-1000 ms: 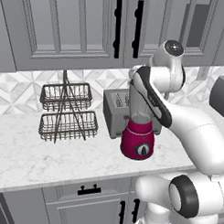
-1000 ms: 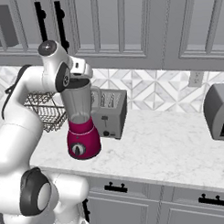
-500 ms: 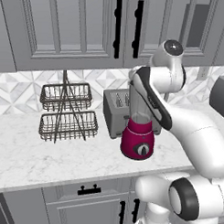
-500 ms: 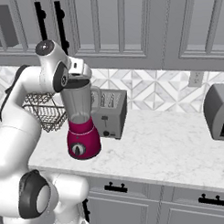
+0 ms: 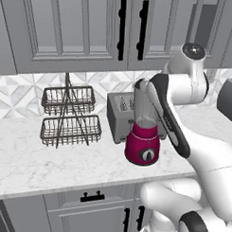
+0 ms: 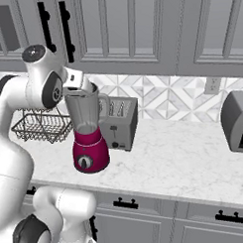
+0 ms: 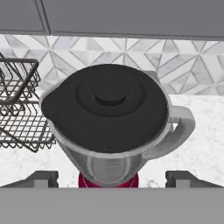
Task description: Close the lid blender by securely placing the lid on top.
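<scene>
Gripper (image 7: 112,177): two dark fingertips at the bottom of the hand view, spread wide, one to each side of the jar; nothing held between them.
Key relation: the lid (image 7: 105,107) lies straight ahead of the fingers and between their lines, centred on the hand's axis; any closing press would run along that axis, down onto the jar mouth.
Lid state: black, round, with a raised central knob and a small spout tab at the left; it appears to rest on the jar rim, though how fully it is seated cannot be told from this angle.
Blender (image 5: 143,128): upright on the marble counter (image 5: 50,158), near its front edge; magenta base with a black knob, clear grey tapered jar.
Long axis: vertical.
Handle (image 7: 177,131): loops out to the right in the hand view.
Neighbours: toaster (image 6: 118,122) just behind the blender; wire basket stand (image 5: 68,116) to the left, apart from it.
Arm position: wrist above the jar top in both base views.
Judged stage: lid placed; securing press possibly outstanding.
</scene>
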You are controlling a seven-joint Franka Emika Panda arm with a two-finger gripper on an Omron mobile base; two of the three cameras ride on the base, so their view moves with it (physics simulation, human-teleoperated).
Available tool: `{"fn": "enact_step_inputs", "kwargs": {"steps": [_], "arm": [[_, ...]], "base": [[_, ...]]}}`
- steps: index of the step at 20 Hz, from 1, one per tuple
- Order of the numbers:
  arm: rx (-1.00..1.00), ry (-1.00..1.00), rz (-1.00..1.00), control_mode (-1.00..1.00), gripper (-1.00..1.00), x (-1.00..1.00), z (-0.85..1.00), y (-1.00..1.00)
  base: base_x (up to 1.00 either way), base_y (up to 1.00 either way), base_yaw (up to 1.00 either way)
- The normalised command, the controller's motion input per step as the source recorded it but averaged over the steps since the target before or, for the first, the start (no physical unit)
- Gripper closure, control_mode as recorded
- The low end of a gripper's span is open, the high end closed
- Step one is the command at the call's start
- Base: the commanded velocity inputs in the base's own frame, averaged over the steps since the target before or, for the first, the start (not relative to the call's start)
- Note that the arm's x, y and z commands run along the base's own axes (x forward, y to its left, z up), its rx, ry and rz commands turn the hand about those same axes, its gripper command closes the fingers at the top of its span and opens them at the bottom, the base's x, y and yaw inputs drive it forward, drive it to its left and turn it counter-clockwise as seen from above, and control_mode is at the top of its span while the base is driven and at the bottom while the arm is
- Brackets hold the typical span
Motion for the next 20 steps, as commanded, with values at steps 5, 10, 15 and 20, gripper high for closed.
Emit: {"fn": "enact_step_inputs", "kwargs": {"steps": [5,10,15,20], "arm": [[0.01,-0.04,0.0,-1.0,-1.0,-0.92,0.0,-0.42],[0.2,-0.15,0.01,-1.0,-1.0,-0.51,0.0,-0.69],[0.19,-0.06,0.04,-1.0,-1.0,-0.16,0.0,-0.5],[0.17,-0.02,0.01,-1.0,-1.0,-0.07,0.0,-0.51]], "base": [[0.0,0.0,0.0],[0.0,0.0,0.0],[0.0,0.0,0.0],[0.0,0.0,0.0]]}}
